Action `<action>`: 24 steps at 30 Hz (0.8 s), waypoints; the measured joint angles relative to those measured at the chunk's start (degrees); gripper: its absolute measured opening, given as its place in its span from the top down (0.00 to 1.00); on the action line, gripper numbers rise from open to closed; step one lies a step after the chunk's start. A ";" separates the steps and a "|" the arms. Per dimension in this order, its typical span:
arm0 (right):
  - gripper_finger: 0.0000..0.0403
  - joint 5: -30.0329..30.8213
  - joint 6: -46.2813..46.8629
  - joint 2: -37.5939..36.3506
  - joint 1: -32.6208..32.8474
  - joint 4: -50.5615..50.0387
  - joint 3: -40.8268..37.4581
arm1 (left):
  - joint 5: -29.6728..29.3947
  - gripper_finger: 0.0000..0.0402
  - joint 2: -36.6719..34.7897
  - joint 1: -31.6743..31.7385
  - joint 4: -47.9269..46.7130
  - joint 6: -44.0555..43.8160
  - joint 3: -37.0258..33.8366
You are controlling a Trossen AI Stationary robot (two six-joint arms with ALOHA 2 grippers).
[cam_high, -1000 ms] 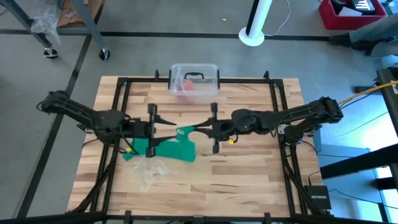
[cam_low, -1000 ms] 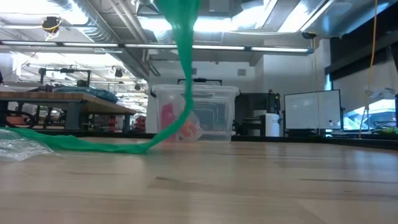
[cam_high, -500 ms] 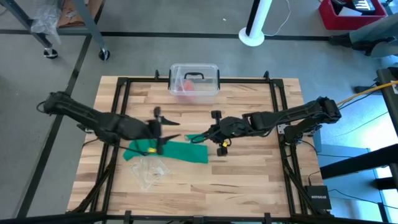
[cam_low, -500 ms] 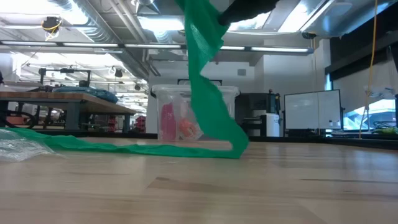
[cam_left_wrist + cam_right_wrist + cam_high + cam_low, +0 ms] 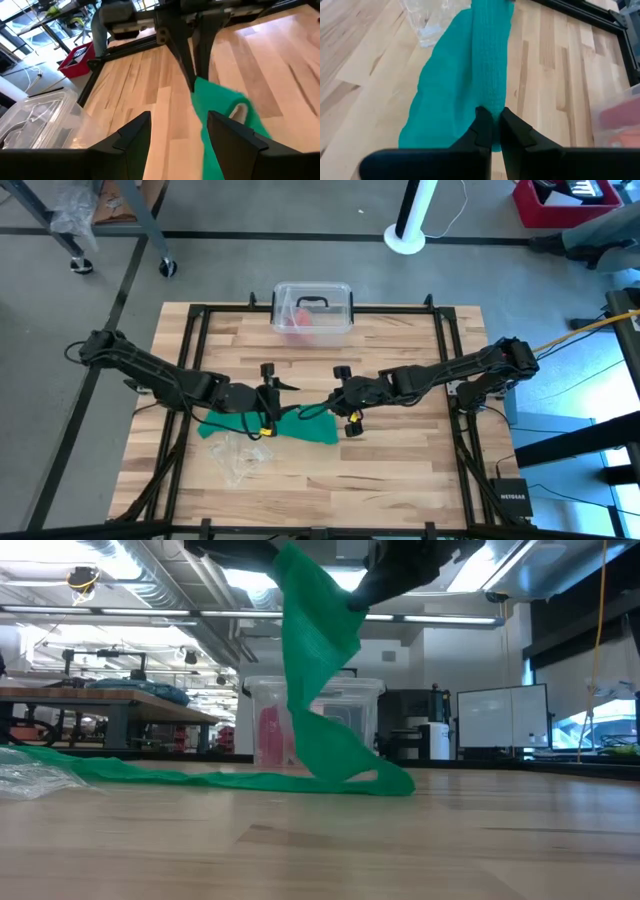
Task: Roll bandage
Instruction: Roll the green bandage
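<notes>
The green bandage (image 5: 262, 425) lies as a long strip on the table's near middle. Its right part rises from a fold (image 5: 385, 780) on the wood to my right gripper (image 5: 328, 402), which is shut on it above the table. The low view shows the raised part (image 5: 310, 650) hanging wide below that gripper (image 5: 372, 582). My left gripper (image 5: 275, 395) is open just left of the right one, above the strip. In the left wrist view its fingers (image 5: 131, 140) stand on either side of the bandage (image 5: 212, 115) without visibly touching it. My right gripper pinches the bunched bandage (image 5: 492, 102) between its two fingers, at the top of the raised part. The fingers come slanting from the table's right. The cloth hangs slack below them and its long remainder (image 5: 445, 85) lies on the table.
A clear plastic wrapper (image 5: 240, 455) lies near the bandage's left end. A clear box with a black handle (image 5: 312, 307) stands at the table's far edge. Black frame rails (image 5: 190, 380) run along the table's sides.
My left gripper has moved toward the table's right, closer to the right gripper. My right gripper has come down with the bandage. The hanging part has widened from a thin strand, and more of it has settled on the table in a fold toward the right.
</notes>
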 joint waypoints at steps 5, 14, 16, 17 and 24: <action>0.96 0.15 0.61 0.00 -0.02 -1.51 0.00 | 0.01 0.54 -0.54 -1.05 -1.69 -0.62 0.00; 0.95 0.13 0.85 0.34 -0.02 -0.01 0.00 | 0.02 0.54 -0.23 -0.90 -2.46 -1.12 0.00; 0.95 -0.23 0.83 0.42 -0.02 0.53 -0.02 | 0.05 0.54 -0.23 -0.97 -2.40 -1.10 0.00; 0.95 -0.28 0.83 0.42 -0.02 0.79 -0.02 | 0.07 0.54 -0.23 -0.97 -2.36 -1.06 0.00; 0.95 -0.21 1.05 0.49 -0.02 1.32 -0.09 | 0.20 0.54 -0.25 -1.35 -2.36 -1.12 0.00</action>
